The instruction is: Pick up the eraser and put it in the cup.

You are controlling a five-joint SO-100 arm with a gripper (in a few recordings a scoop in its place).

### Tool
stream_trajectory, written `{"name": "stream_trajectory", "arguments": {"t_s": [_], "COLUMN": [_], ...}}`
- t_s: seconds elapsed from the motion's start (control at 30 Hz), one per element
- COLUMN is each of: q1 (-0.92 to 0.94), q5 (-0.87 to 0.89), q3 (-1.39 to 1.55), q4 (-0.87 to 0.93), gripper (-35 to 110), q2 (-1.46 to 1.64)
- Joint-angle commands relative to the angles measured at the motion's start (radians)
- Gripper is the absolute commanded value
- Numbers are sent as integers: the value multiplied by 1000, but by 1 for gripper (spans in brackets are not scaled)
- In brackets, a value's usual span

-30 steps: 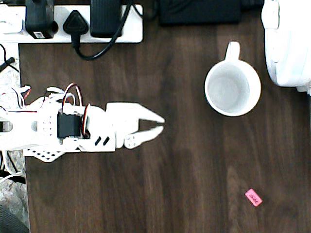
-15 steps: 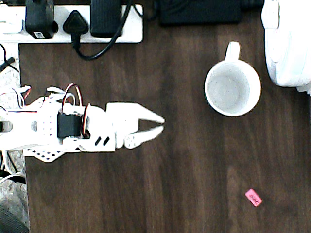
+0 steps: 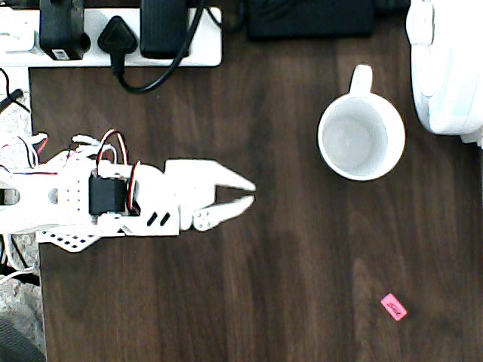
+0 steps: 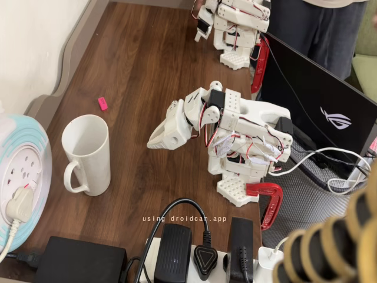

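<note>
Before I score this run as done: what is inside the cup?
Nothing. The overhead view shows the cup's whole pale bottom bare. The eraser lies on the table, apart from the cup. In the fixed view the cup's wall hides its bottom.

One eraser (image 3: 393, 306), one cup (image 3: 361, 136), one gripper (image 3: 250, 191).

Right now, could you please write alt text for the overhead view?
A white robot arm lies at left, its gripper empty with jaws slightly apart, pointing right over a dark wooden table. An empty white cup stands upper right; a small pink eraser lies lower right.
</note>
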Motion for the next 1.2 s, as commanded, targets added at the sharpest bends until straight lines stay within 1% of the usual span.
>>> {"name": "stream_trajectory", "arguments": {"t_s": [0.0, 0.37, 0.43, 0.5, 0.53, 0.57, 0.6, 0.63, 0.7, 0.73, 0.77, 0.83, 0.93, 1.07, 1.17], "q1": [3, 5, 15, 21, 34, 37, 35, 49, 92, 121, 144, 183, 244, 313, 333], "q5": [-71, -71, -74, -74, -84, -186, -245, -247, -187, -152, -121, -37, 54, 160, 241], "q3": [17, 17, 17, 17, 17, 15, 5, -15, -112, -204, -301, -545, -819, -1100, -1279], "q4": [31, 31, 32, 32, 32, 29, 14, -32, -221, -321, -371, -387, -387, -388, -373], "gripper": [4, 4, 0, 0, 0, 0, 0, 0, 3, 7, 9, 10, 11, 13, 15], "q2": [14, 14, 14, 14, 14, 9, -8, -43, -238, -410, -560, -844, -1143, -1468, -1646]}}
